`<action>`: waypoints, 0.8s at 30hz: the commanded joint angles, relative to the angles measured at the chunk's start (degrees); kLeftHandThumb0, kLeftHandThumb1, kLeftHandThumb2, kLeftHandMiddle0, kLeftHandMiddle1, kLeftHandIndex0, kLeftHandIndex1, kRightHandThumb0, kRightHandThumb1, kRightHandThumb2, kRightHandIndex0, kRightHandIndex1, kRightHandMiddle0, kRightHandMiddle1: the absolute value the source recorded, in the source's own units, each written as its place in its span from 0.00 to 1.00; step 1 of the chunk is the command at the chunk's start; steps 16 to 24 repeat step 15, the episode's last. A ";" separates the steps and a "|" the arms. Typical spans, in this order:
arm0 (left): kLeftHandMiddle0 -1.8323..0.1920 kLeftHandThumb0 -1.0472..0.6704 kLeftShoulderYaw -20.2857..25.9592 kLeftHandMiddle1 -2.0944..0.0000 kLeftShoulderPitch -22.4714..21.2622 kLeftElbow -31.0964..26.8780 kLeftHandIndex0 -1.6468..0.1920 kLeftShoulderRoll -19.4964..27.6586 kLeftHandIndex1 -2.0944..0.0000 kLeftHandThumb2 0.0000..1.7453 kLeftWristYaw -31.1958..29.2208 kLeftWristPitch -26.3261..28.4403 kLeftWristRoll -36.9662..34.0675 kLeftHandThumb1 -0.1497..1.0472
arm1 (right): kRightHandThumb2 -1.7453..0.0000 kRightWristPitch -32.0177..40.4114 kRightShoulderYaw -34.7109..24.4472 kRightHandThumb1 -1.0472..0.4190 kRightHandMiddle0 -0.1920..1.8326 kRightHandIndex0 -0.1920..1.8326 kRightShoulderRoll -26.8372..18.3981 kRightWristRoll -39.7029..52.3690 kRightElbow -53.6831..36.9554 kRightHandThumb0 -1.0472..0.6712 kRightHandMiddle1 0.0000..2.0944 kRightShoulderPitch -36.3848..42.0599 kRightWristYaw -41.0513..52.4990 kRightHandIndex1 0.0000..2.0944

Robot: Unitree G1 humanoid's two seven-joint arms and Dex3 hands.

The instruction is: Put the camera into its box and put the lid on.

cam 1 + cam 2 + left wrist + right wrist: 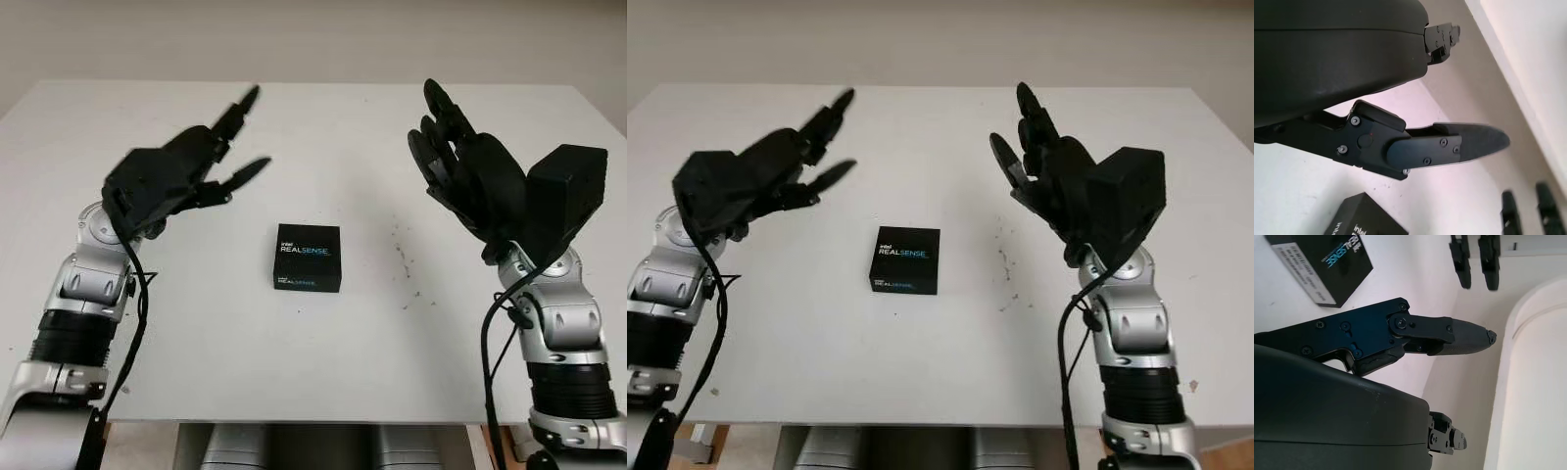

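A black box (307, 257) printed "REALSENSE" sits closed, lid on, in the middle of the white table (323, 352). A corner of that box (1364, 218) shows in the left wrist view, and the box (1320, 264) appears again in the right wrist view. My left hand (211, 162) is open, raised above the table to the left of the box and a little behind it. To the right of the box my right hand (446, 147) is raised too, open and holding nothing. Neither hand touches the box.
Small dark specks (402, 264) mark the table right of the box. The table's front edge (323, 421) runs beneath my arms, and a pale wall (313, 39) stands behind the far edge.
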 commanded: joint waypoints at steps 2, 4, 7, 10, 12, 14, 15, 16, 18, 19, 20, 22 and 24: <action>1.00 0.17 2.25 1.00 3.91 -2.02 1.00 -2.34 1.00 0.30 4.24 -2.89 -0.93 1.00 | 0.68 -2.00 0.34 0.00 0.02 0.00 0.31 -0.31 1.59 0.15 0.02 -0.71 0.24 0.01; 1.00 0.18 3.25 1.00 5.97 -3.14 1.00 -3.80 1.00 0.31 6.58 -4.51 -1.66 1.00 | 0.66 -2.35 1.13 0.00 0.00 0.00 0.07 -1.20 2.15 0.14 0.01 -0.57 0.52 0.00; 1.00 0.18 4.29 1.00 8.43 -5.33 1.00 -4.80 1.00 0.31 8.70 -5.97 -2.61 1.00 | 0.63 -1.87 1.74 0.00 0.00 0.00 0.39 -1.84 3.08 0.15 0.00 -0.72 0.62 0.00; 1.00 0.20 5.13 1.00 9.58 -6.06 1.00 -5.32 1.00 0.32 9.27 -7.08 -3.87 1.00 | 0.63 -1.73 1.36 0.00 0.00 0.00 1.69 -0.68 4.45 0.15 0.00 -1.06 0.38 0.00; 1.00 0.19 5.21 1.00 9.83 -5.91 1.00 -5.27 1.00 0.31 9.34 -7.02 -4.17 1.00 | 0.62 -2.51 1.44 0.00 0.00 0.00 2.46 -0.59 5.19 0.16 0.00 -1.01 -0.07 0.00; 1.00 0.18 4.88 1.00 9.70 -5.05 1.00 -5.50 1.00 0.29 9.72 -7.09 -3.87 1.00 | 0.63 -3.63 1.54 0.00 0.00 0.00 3.21 -0.72 6.44 0.15 0.00 -1.13 -0.45 0.00; 1.00 0.18 4.64 1.00 9.67 -4.62 1.00 -5.67 1.00 0.29 9.99 -7.16 -3.58 1.00 | 0.64 -4.20 1.56 0.00 0.00 0.00 3.60 -0.76 7.02 0.15 0.00 -1.20 -0.65 0.00; 1.00 0.18 4.64 1.00 9.67 -4.62 1.00 -5.67 1.00 0.29 9.99 -7.16 -3.58 1.00 | 0.64 -4.20 1.56 0.00 0.00 0.00 3.60 -0.76 7.02 0.15 0.00 -1.20 -0.65 0.00; 1.00 0.18 4.64 1.00 9.67 -4.62 1.00 -5.67 1.00 0.29 9.99 -7.16 -3.58 1.00 | 0.64 -4.20 1.56 0.00 0.00 0.00 3.60 -0.76 7.02 0.15 0.00 -1.20 -0.65 0.00; 1.00 0.18 4.64 1.00 9.67 -4.62 1.00 -5.67 1.00 0.29 9.99 -7.16 -3.58 1.00 | 0.64 -4.20 1.56 0.00 0.00 0.00 3.60 -0.76 7.02 0.15 0.00 -1.20 -0.65 0.00; 1.00 0.18 4.64 1.00 9.67 -4.62 1.00 -5.67 1.00 0.29 9.99 -7.16 -3.58 1.00 | 0.64 -4.20 1.56 0.00 0.00 0.00 3.60 -0.76 7.02 0.15 0.00 -1.20 -0.65 0.00; 1.00 0.18 4.64 1.00 9.67 -4.62 1.00 -5.67 1.00 0.29 9.99 -7.16 -3.58 1.00 | 0.64 -4.20 1.56 0.00 0.00 0.00 3.60 -0.76 7.02 0.15 0.00 -1.20 -0.65 0.00; 1.00 0.18 4.64 1.00 9.67 -4.62 1.00 -5.67 1.00 0.29 9.99 -7.16 -3.58 1.00 | 0.64 -4.20 1.56 0.00 0.00 0.00 3.60 -0.76 7.02 0.15 0.00 -1.20 -0.65 0.00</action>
